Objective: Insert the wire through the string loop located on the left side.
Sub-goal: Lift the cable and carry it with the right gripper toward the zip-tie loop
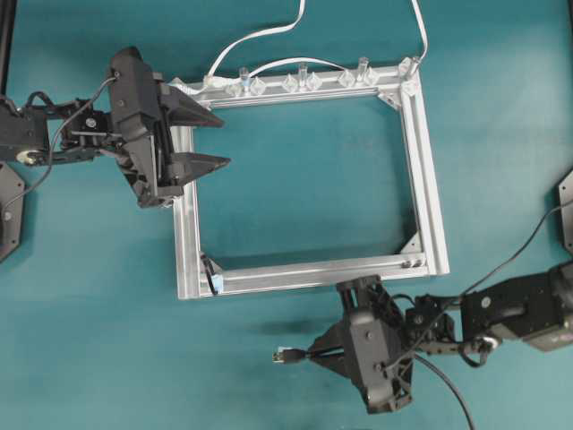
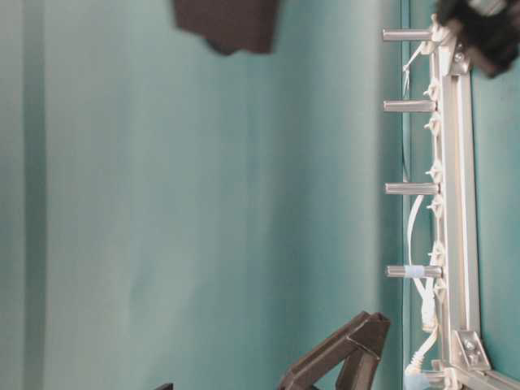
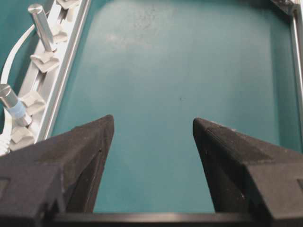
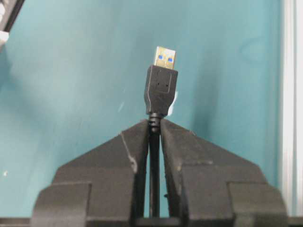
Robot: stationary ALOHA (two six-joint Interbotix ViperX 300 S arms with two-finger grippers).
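Your workspace is a teal tabletop with a rectangular aluminium frame lying flat on it. Along the frame's top rail stand several small metal posts and clear plastic clips, and two white cables trail off past that rail toward the top of the overhead view.

Your left gripper sits over the frame's upper left corner, pointing right across the open middle. Its fingers are spread wide with nothing between them; the left wrist view shows only bare teal between the tips.

Your right gripper is below the frame's bottom rail, outside the frame, pointing left. Its fingers are pressed in on the wire, pinching the thin black cable just behind the plug. The plug sticks out past the fingertips, its gold metal end facing away from the gripper. In the overhead view the plug tip hangs over open tabletop, to the right of the frame's lower left corner and well below the rail.

The string loop appears to sit at that lower left corner of the frame, a thin dark strand with a pale-blue bit, though it is too small to read clearly. The plug is apart from it.
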